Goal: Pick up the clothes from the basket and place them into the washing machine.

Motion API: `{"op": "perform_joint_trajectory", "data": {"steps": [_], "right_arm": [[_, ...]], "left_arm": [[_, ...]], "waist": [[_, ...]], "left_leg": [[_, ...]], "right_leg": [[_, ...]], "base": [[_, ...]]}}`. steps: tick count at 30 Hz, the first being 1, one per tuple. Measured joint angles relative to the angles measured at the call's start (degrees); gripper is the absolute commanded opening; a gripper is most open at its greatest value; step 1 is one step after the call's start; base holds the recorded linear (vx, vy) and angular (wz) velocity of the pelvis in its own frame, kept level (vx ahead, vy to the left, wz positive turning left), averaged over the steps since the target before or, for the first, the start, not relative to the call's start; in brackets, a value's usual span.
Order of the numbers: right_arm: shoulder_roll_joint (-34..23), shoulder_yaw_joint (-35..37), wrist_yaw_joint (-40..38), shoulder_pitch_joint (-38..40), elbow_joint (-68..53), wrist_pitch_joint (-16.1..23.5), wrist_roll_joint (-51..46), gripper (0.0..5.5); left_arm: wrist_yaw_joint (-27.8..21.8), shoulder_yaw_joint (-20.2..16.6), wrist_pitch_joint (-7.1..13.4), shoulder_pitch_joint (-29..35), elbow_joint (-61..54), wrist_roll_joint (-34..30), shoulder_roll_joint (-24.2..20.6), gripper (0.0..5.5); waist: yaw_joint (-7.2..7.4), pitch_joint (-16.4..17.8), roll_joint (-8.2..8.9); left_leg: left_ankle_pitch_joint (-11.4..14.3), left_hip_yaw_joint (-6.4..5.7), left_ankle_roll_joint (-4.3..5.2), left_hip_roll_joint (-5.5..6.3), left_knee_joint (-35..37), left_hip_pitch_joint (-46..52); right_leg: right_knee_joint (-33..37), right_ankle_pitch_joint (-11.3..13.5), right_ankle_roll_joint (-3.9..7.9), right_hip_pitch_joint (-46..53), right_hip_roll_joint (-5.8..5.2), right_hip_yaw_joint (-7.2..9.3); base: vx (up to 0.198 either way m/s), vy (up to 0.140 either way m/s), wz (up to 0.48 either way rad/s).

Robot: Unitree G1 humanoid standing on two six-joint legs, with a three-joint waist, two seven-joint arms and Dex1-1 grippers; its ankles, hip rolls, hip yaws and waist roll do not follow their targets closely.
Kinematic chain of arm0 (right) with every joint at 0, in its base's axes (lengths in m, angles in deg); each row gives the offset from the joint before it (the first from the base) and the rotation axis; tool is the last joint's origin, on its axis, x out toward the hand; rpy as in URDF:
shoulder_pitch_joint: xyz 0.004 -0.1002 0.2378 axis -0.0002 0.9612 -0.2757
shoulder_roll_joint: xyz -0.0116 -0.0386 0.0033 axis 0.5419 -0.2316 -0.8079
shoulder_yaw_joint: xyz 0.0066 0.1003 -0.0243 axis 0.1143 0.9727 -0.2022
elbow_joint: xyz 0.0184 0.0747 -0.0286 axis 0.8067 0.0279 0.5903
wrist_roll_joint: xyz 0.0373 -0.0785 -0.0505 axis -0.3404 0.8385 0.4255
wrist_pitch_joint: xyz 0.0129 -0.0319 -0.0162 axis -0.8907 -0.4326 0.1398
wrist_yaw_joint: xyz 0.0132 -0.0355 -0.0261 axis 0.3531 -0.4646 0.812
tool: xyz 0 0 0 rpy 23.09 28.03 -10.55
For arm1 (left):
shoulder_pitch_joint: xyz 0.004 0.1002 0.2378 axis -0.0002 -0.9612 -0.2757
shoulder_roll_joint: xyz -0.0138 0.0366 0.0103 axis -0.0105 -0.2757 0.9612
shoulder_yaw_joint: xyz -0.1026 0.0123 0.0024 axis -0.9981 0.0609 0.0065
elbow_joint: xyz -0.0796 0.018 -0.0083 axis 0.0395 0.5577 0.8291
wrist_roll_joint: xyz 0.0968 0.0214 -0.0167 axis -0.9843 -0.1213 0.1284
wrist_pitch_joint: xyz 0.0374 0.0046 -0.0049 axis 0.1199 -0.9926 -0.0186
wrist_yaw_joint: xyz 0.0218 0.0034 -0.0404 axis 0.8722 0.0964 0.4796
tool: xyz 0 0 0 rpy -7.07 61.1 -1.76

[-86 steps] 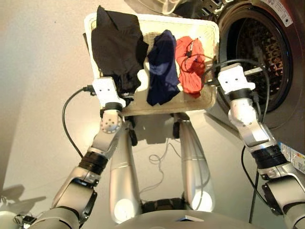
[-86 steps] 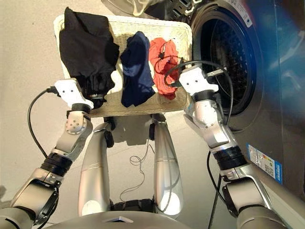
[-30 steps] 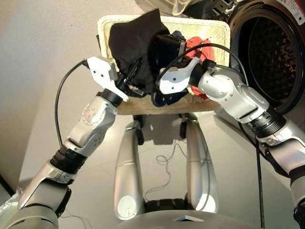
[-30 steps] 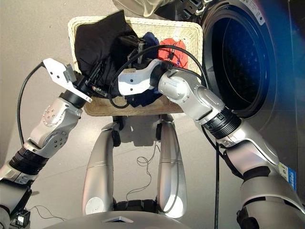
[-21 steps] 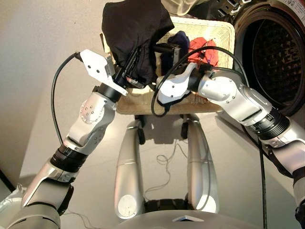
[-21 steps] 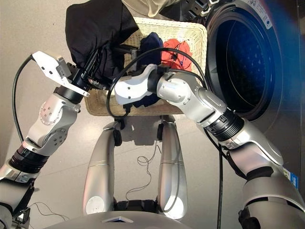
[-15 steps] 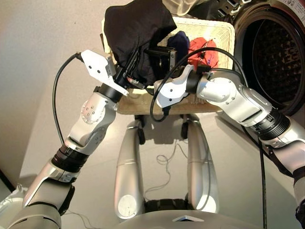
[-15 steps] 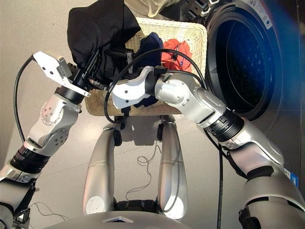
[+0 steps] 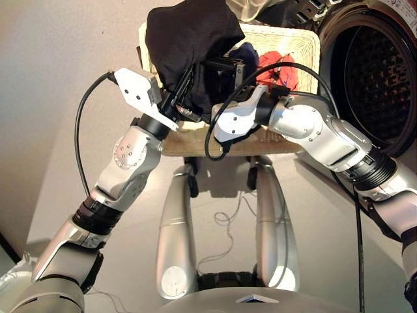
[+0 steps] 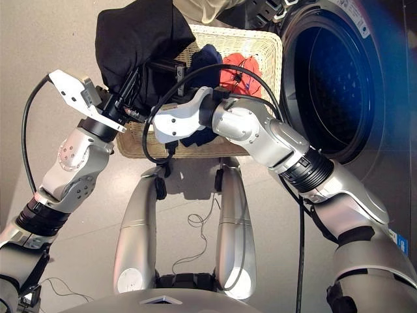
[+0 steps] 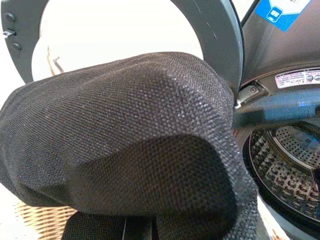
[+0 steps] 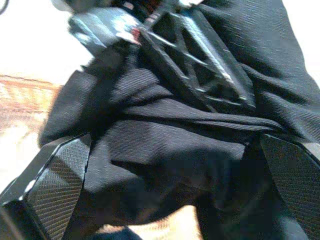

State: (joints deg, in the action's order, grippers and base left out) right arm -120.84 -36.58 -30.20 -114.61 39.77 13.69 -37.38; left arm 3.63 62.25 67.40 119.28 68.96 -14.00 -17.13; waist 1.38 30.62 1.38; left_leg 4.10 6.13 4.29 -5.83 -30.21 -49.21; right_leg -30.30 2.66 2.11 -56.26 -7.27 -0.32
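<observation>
Black garment [image 9: 189,39] lifted at upper centre, above the basket [image 9: 287,140], pinched in the left end effector [image 9: 184,98]. Right end effector [image 9: 225,68] just beside it, fingers [image 12: 55,175] spread around the hanging cloth. Washing machine [image 9: 384,78] drum open, upper right.

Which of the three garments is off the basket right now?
The black one, raised by the left pincer; the navy and orange-red ones lie in the basket.

The black garment [image 9: 189,39] was plain; navy [image 9: 245,53] and orange-red [image 9: 277,65] cloths lay in the cream wicker basket [image 9: 296,45].
</observation>
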Motion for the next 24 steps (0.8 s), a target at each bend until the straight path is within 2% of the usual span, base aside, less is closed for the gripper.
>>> {"op": "perform_joint_trajectory", "data": {"steps": [8,18,24], "right_arm": [[2.6,0.9,-5.5,-0.9,4.4,0.1,4.4,5.5],[2.6,1.3,-5.6,-1.0,4.5,0.1,4.4,5.5],[5.0,1.0,-5.5,-1.2,7.6,0.1,4.3,5.5]], "left_arm": [[0.0,2.9,-0.1,0.4,-0.3,3.9,0.3,0.0],[0.0,3.4,-0.2,1.4,-0.3,4.0,0.6,0.0],[0.0,3.6,-0.2,1.4,-0.3,4.2,0.6,0.0]], "waist": [[-0.08,0.0,-0.02],[-0.08,0.0,-0.02],[-0.15,0.0,-0.03]], "left_leg": [[0.0,0.09,0.01,0.01,-0.1,-0.8],[0.0,0.0,0.03,0.0,-0.5,-1.7],[0.1,-0.41,-0.02,-0.03,-1.0,-2.4]], "right_leg": [[-0.4,0.1,-0.1,-0.9,0.02,-0.13],[-0.7,0.1,-0.1,-1.8,0.04,-0.12],[-0.9,0.0,0.0,-2.0,0.0,0.12]], "base": [[0.0,0.0,0.0],[0.0,0.0,0.0],[0.0,0.0,0.0]]}}
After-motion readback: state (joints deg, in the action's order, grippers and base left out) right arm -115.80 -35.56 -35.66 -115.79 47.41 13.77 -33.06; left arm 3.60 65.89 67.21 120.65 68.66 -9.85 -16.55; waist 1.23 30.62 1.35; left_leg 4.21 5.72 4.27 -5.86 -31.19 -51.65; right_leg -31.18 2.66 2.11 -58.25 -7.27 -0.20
